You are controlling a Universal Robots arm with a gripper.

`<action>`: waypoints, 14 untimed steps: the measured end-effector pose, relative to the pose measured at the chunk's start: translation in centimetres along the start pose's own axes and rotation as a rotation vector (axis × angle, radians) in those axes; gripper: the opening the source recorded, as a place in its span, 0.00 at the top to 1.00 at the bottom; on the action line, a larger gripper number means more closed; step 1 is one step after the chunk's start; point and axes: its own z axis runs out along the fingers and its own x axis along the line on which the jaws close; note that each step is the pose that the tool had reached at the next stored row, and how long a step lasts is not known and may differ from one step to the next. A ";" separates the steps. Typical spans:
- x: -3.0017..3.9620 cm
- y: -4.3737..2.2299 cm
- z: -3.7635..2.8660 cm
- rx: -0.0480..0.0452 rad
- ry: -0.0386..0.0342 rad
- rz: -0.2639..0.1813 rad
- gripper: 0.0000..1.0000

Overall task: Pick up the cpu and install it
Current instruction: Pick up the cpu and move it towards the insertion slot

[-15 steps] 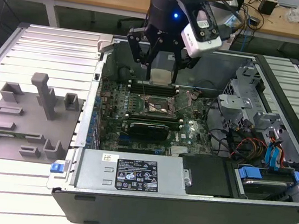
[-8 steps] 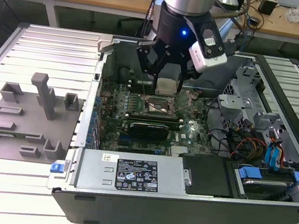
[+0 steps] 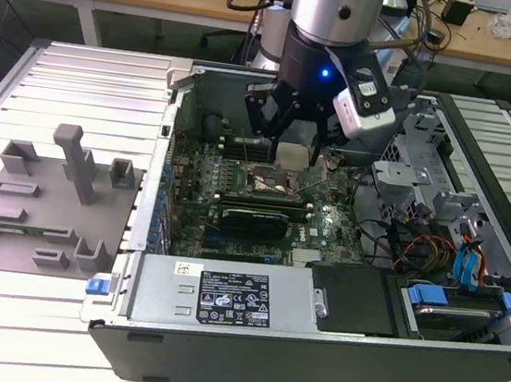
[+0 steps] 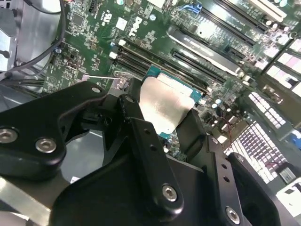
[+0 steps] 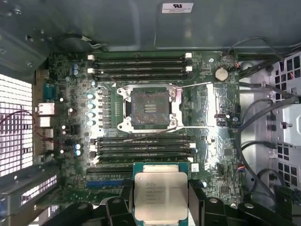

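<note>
The gripper point(image 5: 161, 209) is clamped on the cpu point(image 5: 161, 194), its jaws bearing on two opposite edges; the chip is carried flat, metal face towards the wrist, above the green board point(image 5: 207, 155); the open socket point(image 5: 149, 109) lies just ahead of it, not touching, edges roughly parallel.

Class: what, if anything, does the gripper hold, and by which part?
The cpu, its two opposite edges pinched between the fingers of the gripper.

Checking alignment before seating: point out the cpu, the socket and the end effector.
cpu point(image 5: 160, 194): first wrist view, middle of its silvery top.
socket point(image 5: 150, 107): first wrist view, its dark centre.
end effector point(image 4: 162, 110): second wrist view, midway between fingertips, shut on the cpu.
</note>
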 end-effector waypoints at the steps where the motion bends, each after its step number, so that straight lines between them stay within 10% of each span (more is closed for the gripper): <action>1: 0.01 0.22 0.29 -0.0004 0.0000 0.000 0.45; 14: 0.17 3.58 2.39 -0.0061 0.0002 0.000 0.45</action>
